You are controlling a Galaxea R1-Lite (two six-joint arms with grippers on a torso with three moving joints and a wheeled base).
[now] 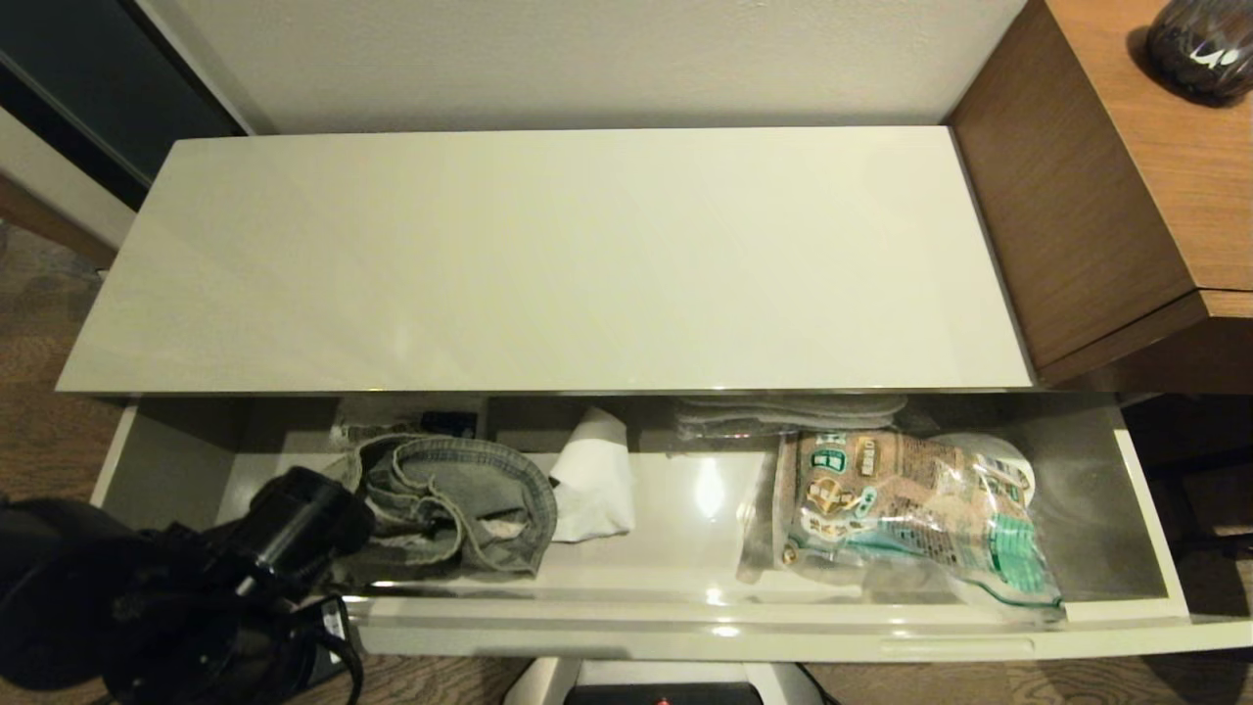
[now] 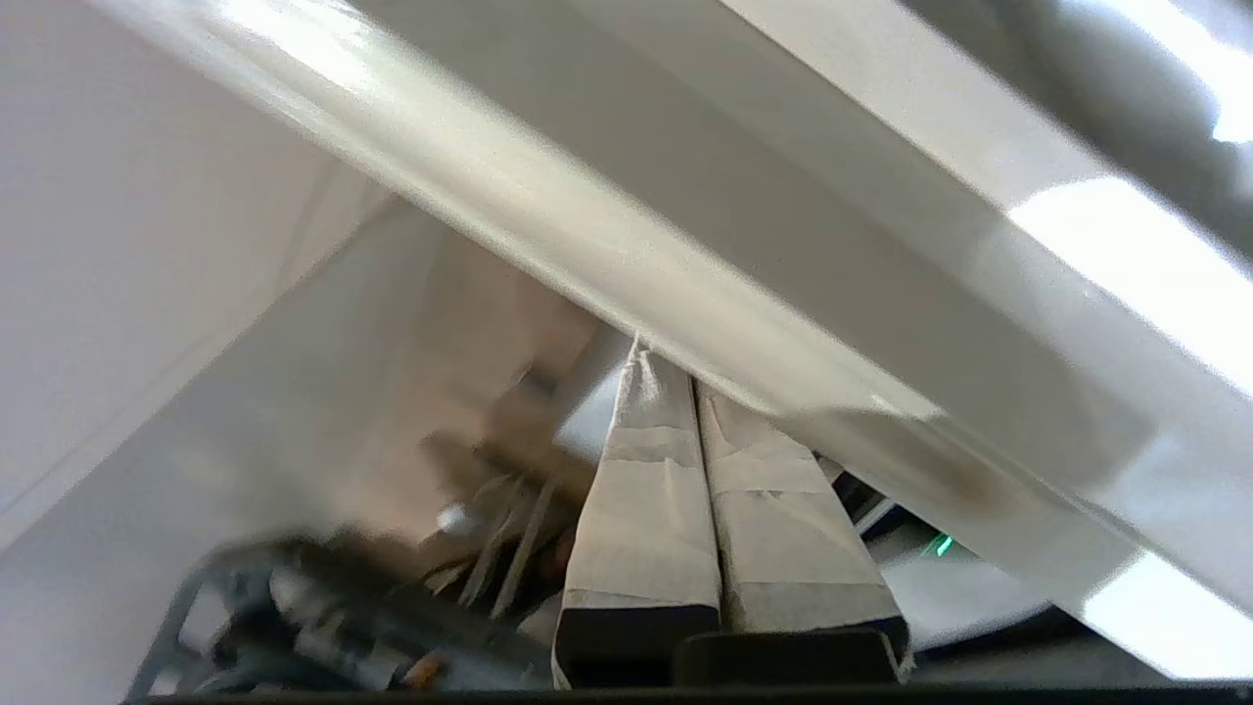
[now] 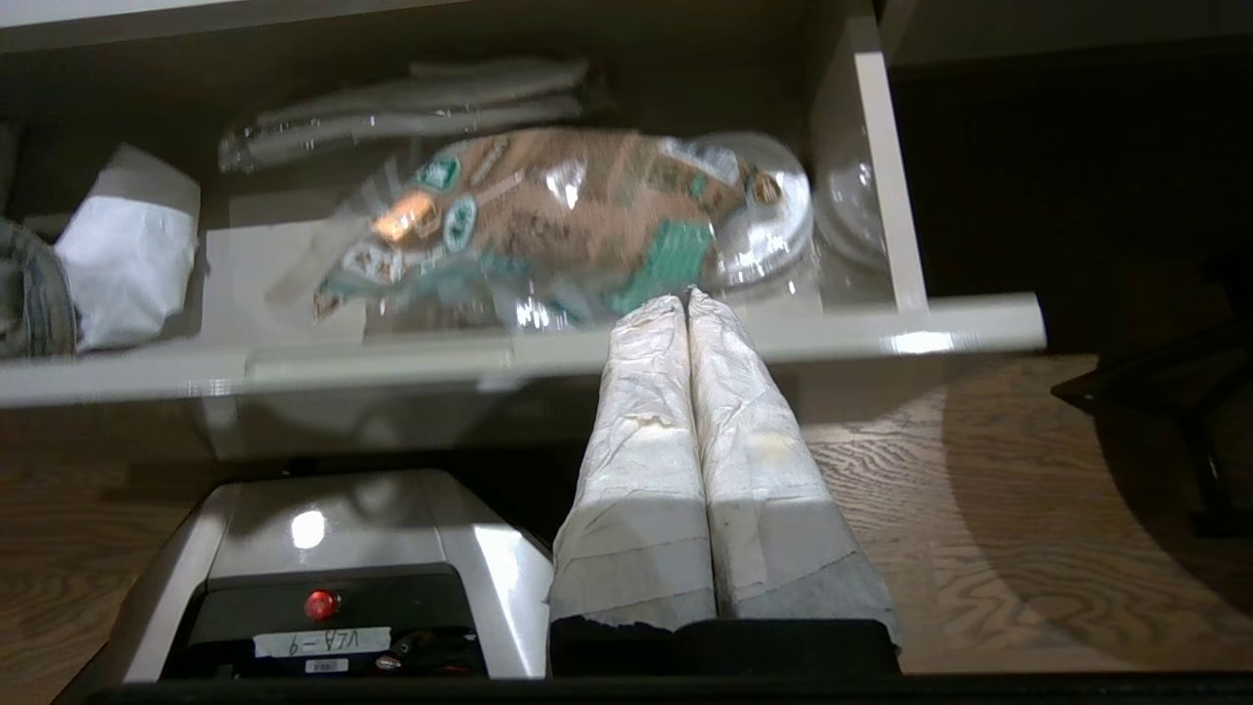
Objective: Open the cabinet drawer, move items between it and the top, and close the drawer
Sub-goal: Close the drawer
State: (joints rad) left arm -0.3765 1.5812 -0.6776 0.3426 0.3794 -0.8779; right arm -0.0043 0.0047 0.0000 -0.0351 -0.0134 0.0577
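The cabinet drawer (image 1: 685, 627) stands pulled out under the bare cream top (image 1: 548, 264). A grey-green denim garment (image 1: 460, 499) lies crumpled in the drawer's left part, with the white paper roll (image 1: 592, 480) just to its right. My left arm's wrist (image 1: 294, 519) hangs over the drawer's front left, beside the denim. In the left wrist view the left gripper (image 2: 685, 392) is shut with nothing between its fingers, tips against a pale cabinet edge. The right gripper (image 3: 688, 299) is shut and empty, low in front of the drawer front (image 3: 392, 357). It is out of the head view.
A green-and-brown printed packet (image 1: 901, 509) fills the drawer's right half, with bagged white slippers (image 1: 783, 411) behind it. A brown wood-grain desk (image 1: 1106, 196) stands to the right of the cabinet, a dark object (image 1: 1199, 49) on it. My base (image 3: 323, 578) sits below the drawer.
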